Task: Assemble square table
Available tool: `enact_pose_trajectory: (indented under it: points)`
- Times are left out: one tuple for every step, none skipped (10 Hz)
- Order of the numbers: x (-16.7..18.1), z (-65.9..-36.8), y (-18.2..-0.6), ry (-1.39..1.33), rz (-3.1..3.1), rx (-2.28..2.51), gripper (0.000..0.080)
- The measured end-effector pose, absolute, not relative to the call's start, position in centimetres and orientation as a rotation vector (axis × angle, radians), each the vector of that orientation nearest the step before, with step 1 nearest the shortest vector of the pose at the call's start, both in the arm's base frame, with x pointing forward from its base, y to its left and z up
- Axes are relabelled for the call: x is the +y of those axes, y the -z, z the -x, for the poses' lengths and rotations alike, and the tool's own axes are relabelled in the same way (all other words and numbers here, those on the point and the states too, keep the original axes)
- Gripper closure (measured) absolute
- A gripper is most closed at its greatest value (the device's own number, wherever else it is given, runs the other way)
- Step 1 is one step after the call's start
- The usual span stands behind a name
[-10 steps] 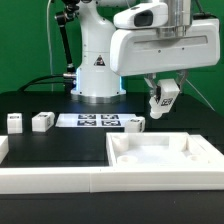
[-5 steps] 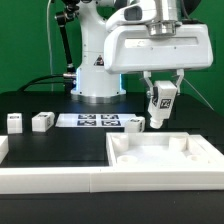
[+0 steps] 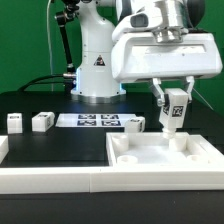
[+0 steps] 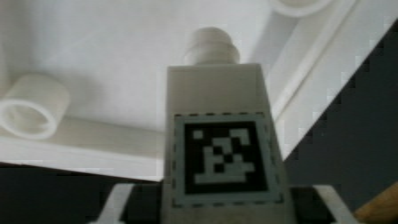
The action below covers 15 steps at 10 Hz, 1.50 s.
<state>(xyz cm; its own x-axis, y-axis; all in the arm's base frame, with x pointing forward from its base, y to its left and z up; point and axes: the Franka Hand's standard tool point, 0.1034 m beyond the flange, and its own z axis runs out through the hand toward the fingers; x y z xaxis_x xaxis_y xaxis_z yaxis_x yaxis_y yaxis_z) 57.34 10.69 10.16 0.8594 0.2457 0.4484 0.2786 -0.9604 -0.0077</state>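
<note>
Since the earlier frames, the gripper [image 3: 174, 108] has been carried toward the exterior view's right. The leg [image 3: 174, 113] clamped in it has been brought from a tilt closer to upright. The jaws are closed narrowly on this leg, one finger [image 3: 160, 98] on each side, with the tagged face turned to the camera.

In the exterior view the held leg hangs at about one o'clock of the middle of the square slab [image 3: 150, 157], over its far rim. It appears clear of the slab, though contact cannot be ruled out. In the wrist view the leg [image 4: 222, 120] is seen lengthwise, and its peg [image 4: 214, 45] is pointed at the slab's [image 4: 107, 50] inner surface beside a raised rim.

Three loose legs are set on the black table at roughly nine o'clock of the held one: the nearest [image 3: 136, 123], another [image 3: 42, 121] and the farthest [image 3: 14, 122]. The marker board [image 3: 95, 121] lies between the nearest and the next.
</note>
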Motion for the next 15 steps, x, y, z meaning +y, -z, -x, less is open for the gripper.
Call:
enact_pose_trajectory:
  points:
    - [11.0, -57.6, -10.3, 0.707, 2.955, -0.429, 0.0509]
    - [10.9, -57.5, -10.2, 0.703, 2.957, -0.427, 0.0509]
    - [10.9, -57.5, -10.1, 0.703, 2.957, -0.427, 0.0509]
    - [10.9, -57.5, -10.1, 0.702, 2.957, -0.427, 0.0509]
    - [10.9, -57.6, -10.1, 0.699, 2.958, -0.43, 0.0509]
    - [10.7, -58.1, -10.3, 0.671, 2.963, -0.441, 0.0509]
    - [10.4, -59.3, -10.8, 0.638, 2.966, -0.451, 0.0509]
    - [10.6, -61.1, -11.5, 0.651, 2.957, -0.45, 0.0509]
    - [10.7, -62.4, -11.7, 0.657, 2.952, -0.459, 0.0509]
    - [10.8, -63.4, -11.9, 0.674, 2.946, -0.462, 0.0509]
    - [11.1, -63.7, -12.0, 0.681, 2.942, -0.455, 0.0509]
    - [11.8, -63.6, -12.1, 0.681, 2.937, -0.459, 0.0509]
    - [11.7, -63.5, -12.0, 0.679, 2.938, -0.467, 0.0509]
    - [11.6, -63.6, -12.0, 0.692, 2.937, -0.464, 0.0509]
    - [11.5, -63.7, -11.9, 0.737, 2.93, -0.462, 0.0509]
